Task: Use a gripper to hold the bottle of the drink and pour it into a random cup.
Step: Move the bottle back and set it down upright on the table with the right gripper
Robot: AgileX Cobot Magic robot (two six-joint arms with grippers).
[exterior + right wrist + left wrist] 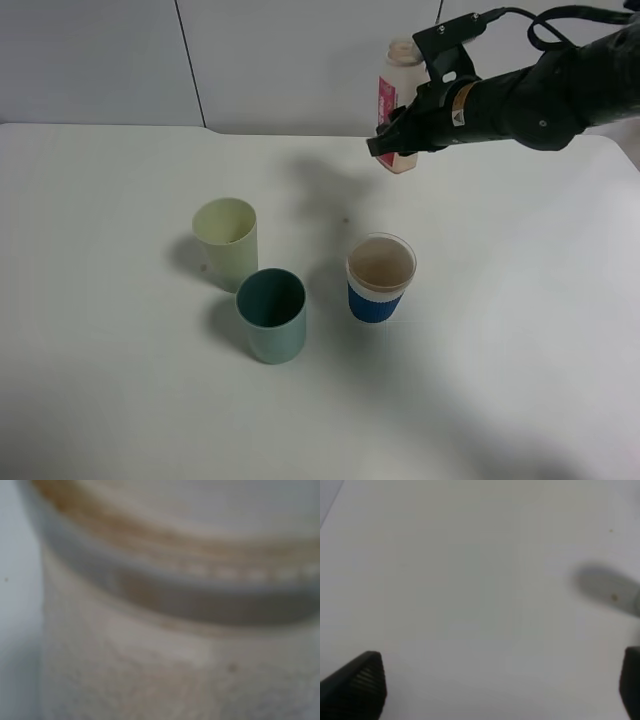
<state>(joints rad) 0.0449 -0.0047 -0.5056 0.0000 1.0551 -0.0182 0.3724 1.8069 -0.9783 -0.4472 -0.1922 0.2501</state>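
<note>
Stretching nearly level, the right end effector (393, 140) grips the bottle (401, 68) (upright).

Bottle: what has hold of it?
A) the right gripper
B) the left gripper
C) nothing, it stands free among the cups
A: the right gripper has its fingers clamped on the upright bottle.
</note>
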